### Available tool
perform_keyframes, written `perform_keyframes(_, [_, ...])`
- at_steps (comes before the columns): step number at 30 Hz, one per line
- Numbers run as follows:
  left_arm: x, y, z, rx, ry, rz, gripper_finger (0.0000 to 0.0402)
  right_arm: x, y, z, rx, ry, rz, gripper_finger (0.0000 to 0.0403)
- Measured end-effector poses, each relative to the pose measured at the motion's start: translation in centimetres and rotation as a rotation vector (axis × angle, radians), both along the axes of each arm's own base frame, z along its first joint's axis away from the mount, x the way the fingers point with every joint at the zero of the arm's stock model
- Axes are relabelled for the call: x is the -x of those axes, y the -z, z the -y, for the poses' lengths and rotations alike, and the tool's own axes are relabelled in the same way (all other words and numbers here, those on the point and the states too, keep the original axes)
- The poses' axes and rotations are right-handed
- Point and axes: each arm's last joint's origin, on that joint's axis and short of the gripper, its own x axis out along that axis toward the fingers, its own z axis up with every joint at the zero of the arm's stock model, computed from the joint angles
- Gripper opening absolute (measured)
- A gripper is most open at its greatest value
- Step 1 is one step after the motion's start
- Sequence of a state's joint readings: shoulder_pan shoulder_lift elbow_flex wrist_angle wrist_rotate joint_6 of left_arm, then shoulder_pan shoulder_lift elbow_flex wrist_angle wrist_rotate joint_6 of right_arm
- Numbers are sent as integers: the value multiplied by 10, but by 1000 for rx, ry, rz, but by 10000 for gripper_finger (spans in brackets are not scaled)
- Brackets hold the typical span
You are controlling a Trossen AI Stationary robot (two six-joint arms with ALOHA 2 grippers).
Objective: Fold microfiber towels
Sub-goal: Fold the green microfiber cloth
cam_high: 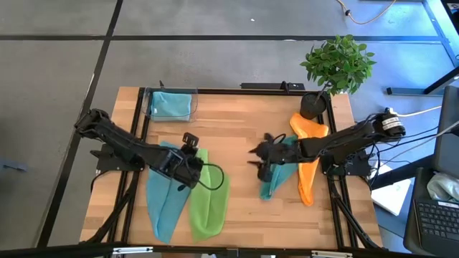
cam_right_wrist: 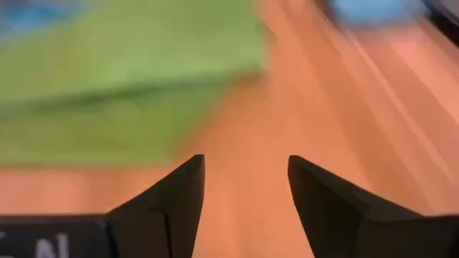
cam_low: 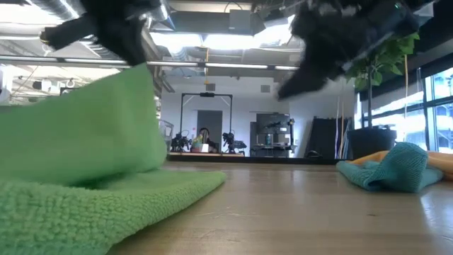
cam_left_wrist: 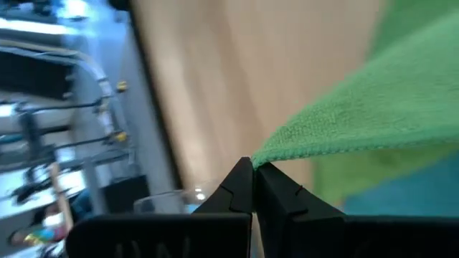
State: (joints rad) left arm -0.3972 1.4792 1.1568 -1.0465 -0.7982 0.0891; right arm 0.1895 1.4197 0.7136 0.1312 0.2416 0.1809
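A lime green towel (cam_high: 208, 201) lies near the table's front, left of centre, beside a light blue towel (cam_high: 162, 201). My left gripper (cam_high: 192, 172) is above the green towel's far end and shut on it. A teal towel (cam_high: 276, 175) lies crumpled right of centre, with an orange towel (cam_high: 308, 161) on the table beside it. My right gripper (cam_high: 257, 161) hovers open over the teal towel's left side, with only bare wood between its fingers (cam_right_wrist: 246, 161). In the low view the raised green cloth (cam_low: 85, 120) stands over the part resting on the table. My left gripper pinches a corner of the lime green towel (cam_left_wrist: 269, 154) between its two fingertips (cam_left_wrist: 240, 179), holding it only at their free ends. The fingers slant down from the table's left. The held end is lifted, and the rest (cam_low: 106, 205) lies on the table.
A clear box (cam_high: 171, 104) with another light blue towel stands at the far left. A potted plant (cam_high: 337, 64) is at the far right corner. Bare wood (cam_high: 240, 115) stretches across the middle and far part of the table.
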Motion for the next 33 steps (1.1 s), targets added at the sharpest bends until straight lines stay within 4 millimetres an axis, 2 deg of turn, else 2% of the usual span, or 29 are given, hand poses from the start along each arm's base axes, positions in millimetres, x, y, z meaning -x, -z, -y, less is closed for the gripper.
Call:
perform_keyframes(3, [-6, -14, -7, -24, -37, 43, 0, -13, 4, -13, 39, -122, 97, 204])
perform_keyframes(6, [-11, -30, -11, -21, -46, 73, 0, -20, 18, -21, 133, -180, 69, 204])
perform_keyframes(11, [-18, -54, -3, 27, 23, 142, 0, -35, 27, -24, 289, -158, 35, 204])
perform_keyframes(15, [-18, -66, 6, 51, 60, 179, 0, -47, 22, -27, 283, -171, 71, 204])
perform_keyframes(20, [-12, -71, 28, 85, 142, 198, 0, -52, 26, -30, 326, -221, 51, 204])
perform_keyframes(25, [-2, -72, 57, 167, 266, 208, 0, -54, 22, -21, 463, -168, 50, 204])
perform_keyframes(29, [6, -75, 78, 216, 335, 258, 0, -60, 13, -10, 537, -171, 125, 204])
perform_keyframes(33, [9, -79, 94, 276, 385, 321, 0, -66, 2, -2, 525, -287, 275, 204])
